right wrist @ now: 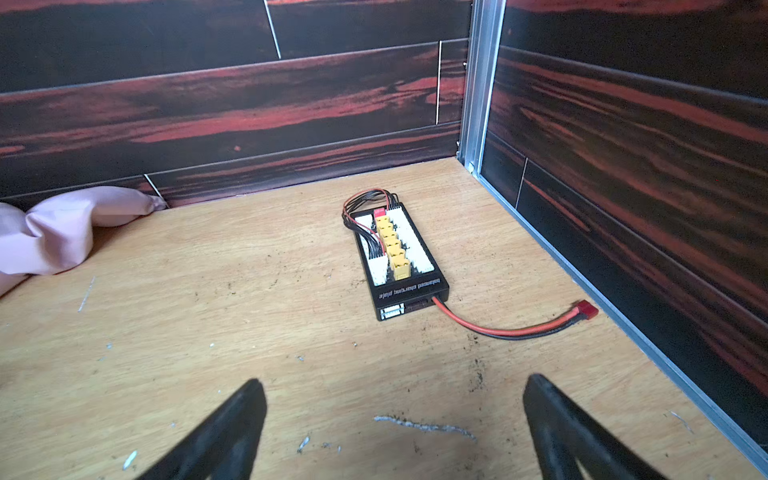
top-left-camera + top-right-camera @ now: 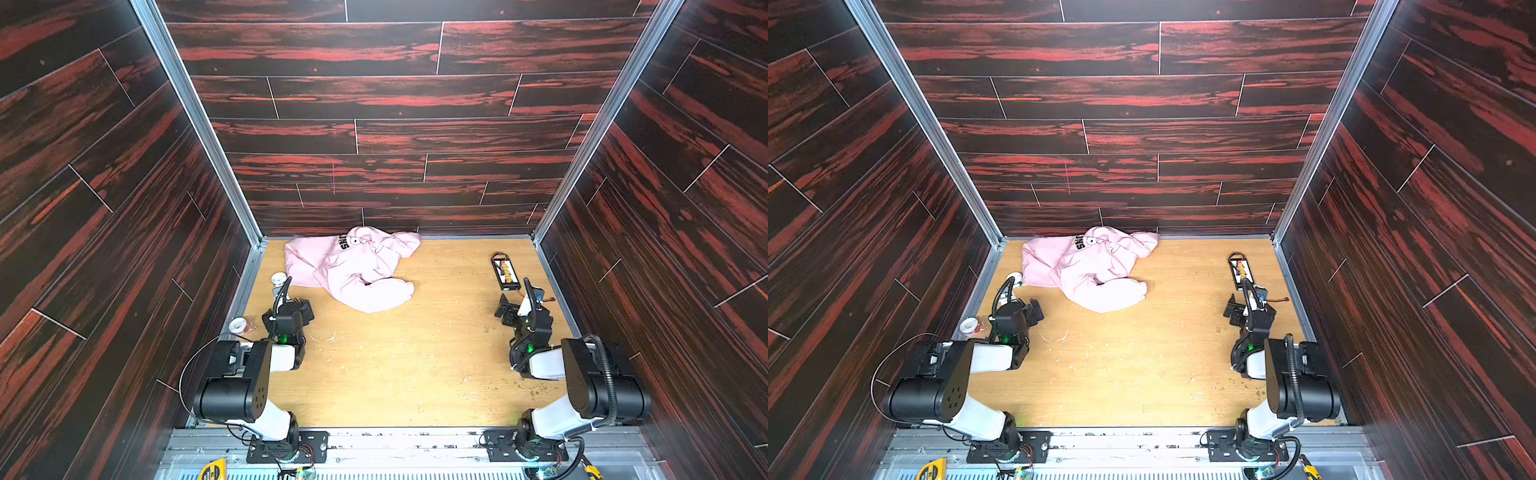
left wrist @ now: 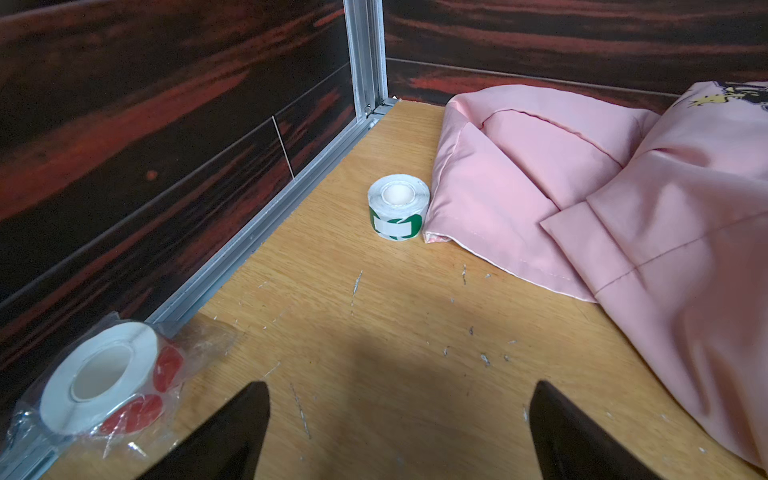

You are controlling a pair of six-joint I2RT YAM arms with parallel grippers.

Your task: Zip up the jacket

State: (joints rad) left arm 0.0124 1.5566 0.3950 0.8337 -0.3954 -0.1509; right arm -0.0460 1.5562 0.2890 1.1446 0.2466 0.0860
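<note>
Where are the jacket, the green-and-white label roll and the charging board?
jacket (image 2: 353, 270): in a top view, middle of the crumpled fabric.
green-and-white label roll (image 3: 398, 208): left wrist view, front rim.
charging board (image 1: 397, 257): right wrist view, yellow connector row.

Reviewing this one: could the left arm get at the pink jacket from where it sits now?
Probably yes. The left gripper is open, with only table surface between it and the jacket just ahead. The label roll stands beside the jacket's edge, off the direct line.

bare tabletop (image 2: 395, 365) centre, tape roll (image 3: 398, 206) touching jacket (image 2: 353, 266) hem
</note>
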